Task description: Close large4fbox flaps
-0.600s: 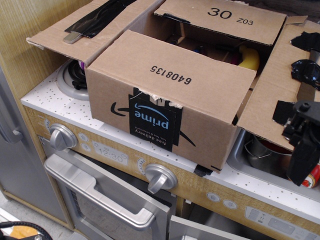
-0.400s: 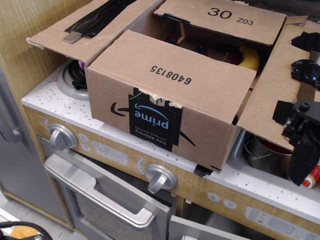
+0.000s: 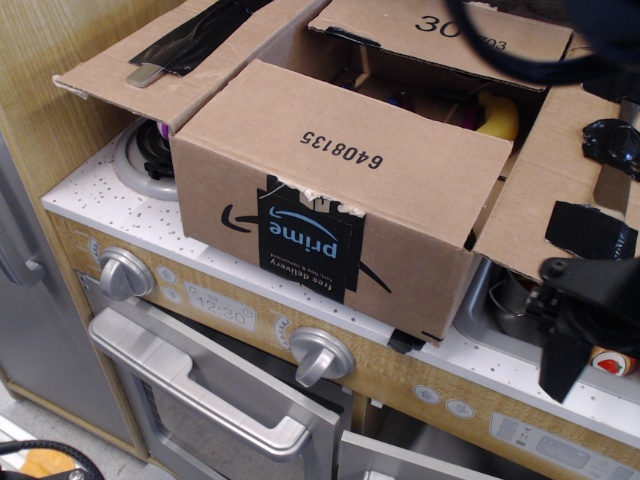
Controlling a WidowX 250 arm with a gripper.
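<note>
The large4fbox [image 3: 300,215] stands on the white toy stove top, its black "prime" label facing me. The near flap [image 3: 340,140], printed "6408135", is folded down over the opening. The far flap [image 3: 420,30], printed "30 Z03", leans partly in. The left flap [image 3: 170,55] and the right flap [image 3: 565,165], both with black tape, are spread outward. Coloured items show inside the box. My black gripper [image 3: 572,320] hangs at the lower right, below the right flap's edge and apart from it. I cannot tell how its jaws stand.
A metal pot [image 3: 512,305] sits in the sink under the right flap. A burner [image 3: 140,165] shows left of the box. Two knobs [image 3: 123,272] [image 3: 320,355] and the oven door handle [image 3: 200,400] are in front. A black cable [image 3: 520,65] loops across the top right.
The gripper has moved down and to the left, off the right flap's taped area. A black cable has swung into view at the top right. The box and flaps have not moved.
</note>
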